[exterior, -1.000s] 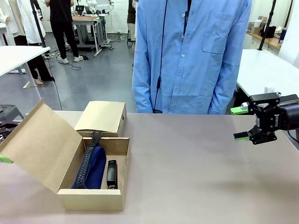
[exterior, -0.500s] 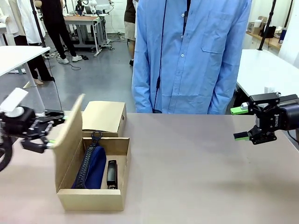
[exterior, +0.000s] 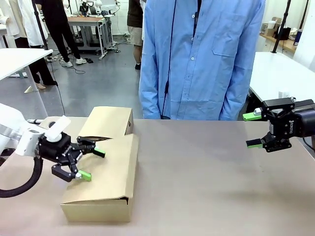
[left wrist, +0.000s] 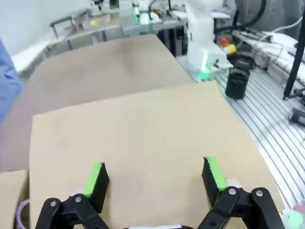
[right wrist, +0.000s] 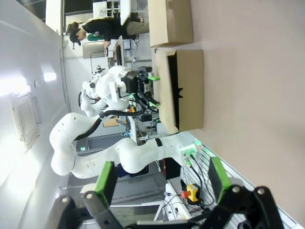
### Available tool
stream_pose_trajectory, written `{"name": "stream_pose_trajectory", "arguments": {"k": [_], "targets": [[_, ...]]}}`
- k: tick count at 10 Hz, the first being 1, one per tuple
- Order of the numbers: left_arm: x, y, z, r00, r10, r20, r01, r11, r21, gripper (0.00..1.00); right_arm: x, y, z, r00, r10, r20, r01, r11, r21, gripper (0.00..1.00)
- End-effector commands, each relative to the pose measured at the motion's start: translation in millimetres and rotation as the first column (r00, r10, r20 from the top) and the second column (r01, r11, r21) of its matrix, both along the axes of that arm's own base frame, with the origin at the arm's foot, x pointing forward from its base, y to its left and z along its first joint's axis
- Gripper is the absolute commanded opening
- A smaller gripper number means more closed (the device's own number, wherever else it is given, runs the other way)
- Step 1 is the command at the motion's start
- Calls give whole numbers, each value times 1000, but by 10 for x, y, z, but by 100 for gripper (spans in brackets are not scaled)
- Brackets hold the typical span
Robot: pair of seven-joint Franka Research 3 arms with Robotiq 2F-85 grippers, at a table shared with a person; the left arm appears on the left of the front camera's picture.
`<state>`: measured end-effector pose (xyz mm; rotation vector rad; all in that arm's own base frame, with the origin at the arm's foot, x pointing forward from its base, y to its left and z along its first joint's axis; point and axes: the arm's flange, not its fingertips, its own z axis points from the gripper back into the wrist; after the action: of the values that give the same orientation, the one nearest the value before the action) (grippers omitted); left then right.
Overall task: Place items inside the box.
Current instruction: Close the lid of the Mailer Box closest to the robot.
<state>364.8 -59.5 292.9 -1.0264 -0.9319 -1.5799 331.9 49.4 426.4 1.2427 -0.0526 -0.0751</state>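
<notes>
Front: your left gripper (exterior: 84,163), jaws apart and empty, sits on the box (exterior: 101,194) lid, nearly shut; contents hidden. Right gripper (exterior: 254,130) hangs open, well right of the box.
Left wrist: green pads (left wrist: 96,179) straddle bare lid (left wrist: 143,138).
Right wrist: lid slightly ajar.

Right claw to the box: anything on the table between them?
Front view: nothing. Only bare table between the open right claw and the cardboard box, whose lid is down under the open left claw.
</notes>
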Motion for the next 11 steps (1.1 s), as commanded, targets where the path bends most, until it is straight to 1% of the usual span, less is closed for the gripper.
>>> {"name": "stream_pose_trajectory", "arguments": {"k": [1, 3, 4, 5, 6, 7, 8, 9, 10, 11], "targets": [[-1087, -104, -62, 998, 24, 53, -26, 999, 36, 100, -1, 10, 38, 1000, -7, -14, 7, 1000, 12, 100], [-961, 9, 72, 990, 105, 92, -109, 993, 34, 100, -1, 10, 38, 1000, -7, -14, 7, 1000, 12, 100], [-886, 138, 227, 986, 149, 74, -148, 989, -20, 100, -1, 10, 38, 1000, -7, -14, 7, 1000, 12, 100], [-782, 388, 472, 975, 219, 26, -215, 969, -118, 100, -1, 10, 38, 1000, -7, -14, 7, 1000, 12, 100], [-673, 704, 681, 948, 317, -34, -318, 933, -167, 100, -1, 10, 38, 1000, -7, -14, 7, 1000, 12, 100], [-560, 1053, 833, 904, 404, -138, -424, 889, -172, 100, -1, 10, 38, 1000, -7, -14, 7, 1000, 12, 100], [-468, 1386, 900, 844, 469, -261, -505, 858, -92, 100, -1, 10, 38, 1000, -7, -14, 7, 1000, 12, 100], [-343, 1716, 873, 746, 587, -315, -624, 781, -23, 100, -1, 10, 38, 1000, -7, -14, 7, 1000, 12, 100], [-245, 1964, 783, 685, 605, -406, -649, 760, 36, 100, -1, 10, 38, 1000, -7, -14, 7, 1000, 12, 100], [-182, 2154, 662, 594, 597, -539, -652, 750, 111, 100, -1, 10, 38, 1000, -7, -14, 7, 1000, 12, 100]]}}
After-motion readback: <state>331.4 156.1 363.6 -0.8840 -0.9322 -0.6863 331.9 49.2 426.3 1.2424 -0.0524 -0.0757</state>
